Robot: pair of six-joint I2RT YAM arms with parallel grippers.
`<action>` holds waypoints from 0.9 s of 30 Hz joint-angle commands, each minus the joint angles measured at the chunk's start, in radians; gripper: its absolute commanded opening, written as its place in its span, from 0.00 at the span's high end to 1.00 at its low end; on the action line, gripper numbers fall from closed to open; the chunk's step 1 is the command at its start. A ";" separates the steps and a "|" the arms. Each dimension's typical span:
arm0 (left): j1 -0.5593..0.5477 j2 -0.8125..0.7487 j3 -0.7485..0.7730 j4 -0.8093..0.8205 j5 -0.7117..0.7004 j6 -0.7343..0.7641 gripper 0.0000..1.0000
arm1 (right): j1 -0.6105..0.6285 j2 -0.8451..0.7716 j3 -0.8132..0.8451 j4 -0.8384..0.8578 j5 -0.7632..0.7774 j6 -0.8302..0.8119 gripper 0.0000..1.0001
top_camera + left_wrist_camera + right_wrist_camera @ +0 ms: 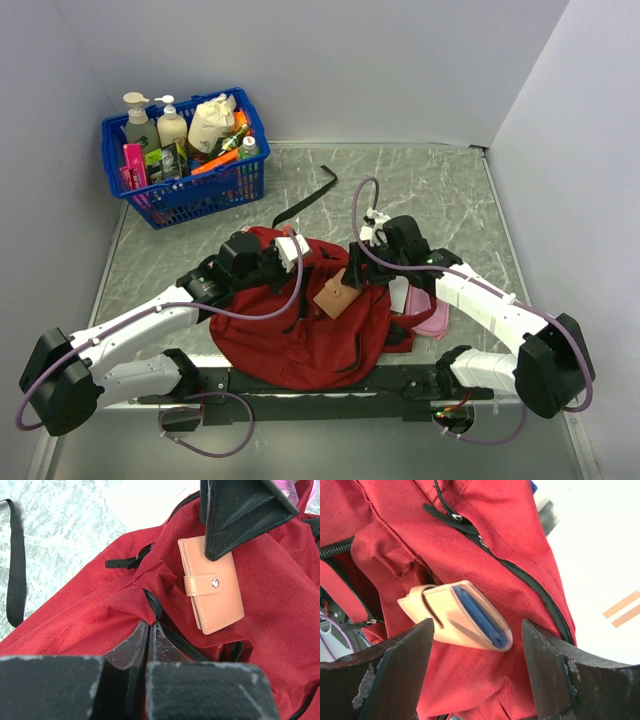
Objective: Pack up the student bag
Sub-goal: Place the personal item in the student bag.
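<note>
The dark red student bag (300,340) lies in the middle of the table between my arms, its zipper open. My left gripper (300,258) is shut on the bag's fabric edge beside the zipper (148,625). A tan snap wallet (335,296) lies on the bag's red fabric (75,615); it also shows in the left wrist view (212,585). My right gripper (356,276) is open just above the wallet. In the right wrist view the wallet (460,615), with blue inside, lies between my spread fingers (400,670) on the bag (485,530).
A blue basket (200,195) of bottles stands at the far left corner. A loose black strap (312,198) trails behind the bag. A pink item (432,318) lies to the bag's right. Grey walls close in the table's left, back and right.
</note>
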 commanded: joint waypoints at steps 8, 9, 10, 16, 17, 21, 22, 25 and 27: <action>-0.001 -0.018 0.022 0.104 0.038 0.003 0.99 | 0.063 0.061 -0.111 0.292 -0.205 0.072 0.29; -0.001 -0.018 0.022 0.104 0.043 0.005 0.99 | 0.062 0.052 -0.120 0.308 -0.233 0.074 0.30; -0.001 -0.018 0.023 0.105 0.041 0.006 0.99 | 0.062 0.041 -0.123 0.309 -0.247 0.072 0.31; -0.001 -0.021 0.016 0.112 0.047 0.000 0.99 | 0.062 -0.093 -0.126 0.283 -0.291 0.086 0.50; -0.002 -0.023 0.014 0.113 0.048 -0.003 0.99 | 0.062 -0.110 -0.131 0.288 -0.293 0.106 0.51; -0.002 -0.027 0.005 0.115 0.049 -0.002 0.99 | 0.062 -0.181 -0.149 0.321 -0.305 0.163 0.52; -0.002 -0.029 0.003 0.115 0.049 -0.002 0.99 | 0.063 -0.192 -0.155 0.338 -0.305 0.181 0.52; -0.002 -0.035 0.000 0.116 0.048 -0.002 0.99 | 0.063 -0.174 -0.178 0.348 -0.302 0.195 0.55; -0.002 -0.036 0.000 0.116 0.048 -0.003 0.99 | 0.065 -0.158 -0.198 0.366 -0.314 0.204 0.56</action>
